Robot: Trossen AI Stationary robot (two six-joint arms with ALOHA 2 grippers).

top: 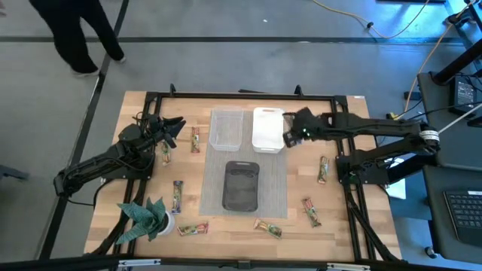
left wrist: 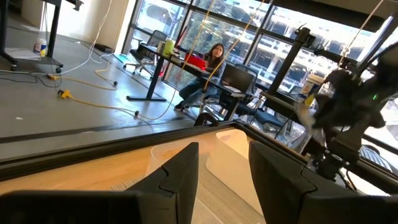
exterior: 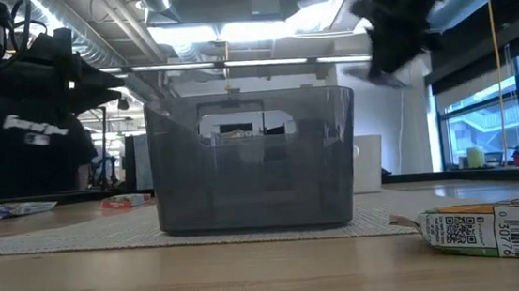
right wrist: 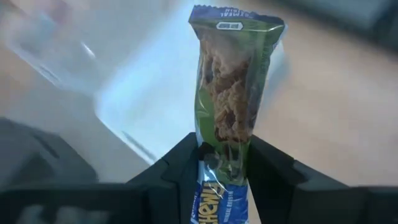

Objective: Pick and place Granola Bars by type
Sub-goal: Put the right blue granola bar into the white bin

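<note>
My right gripper (top: 289,136) hangs over the right rim of the white tray (top: 267,129), shut on a green-and-blue granola bar (right wrist: 233,81). My left gripper (top: 178,126) waits open and level at the table's far left, with nothing between its fingers (left wrist: 180,177). Loose granola bars lie flat on the wood: two near the left gripper (top: 196,140) (top: 165,153), one further forward (top: 178,197), two by the near edge (top: 193,228) (top: 268,227), and two on the right (top: 312,212) (top: 324,168). My right gripper pinches the granola bar between its two fingers, across the wrapper's width, partway up from its blue end (right wrist: 219,163). The fingers slant down from the table's right. The green end sticks out past the fingertips, and the bar is lifted clear above the white tray.
A clear tray (top: 226,128) stands left of the white one, and a dark tray (top: 242,186) sits on the grey mat (top: 279,188) in the middle. A green plant (top: 147,218) stands at the near left. A person sits at a desk beyond the table (left wrist: 211,65).
</note>
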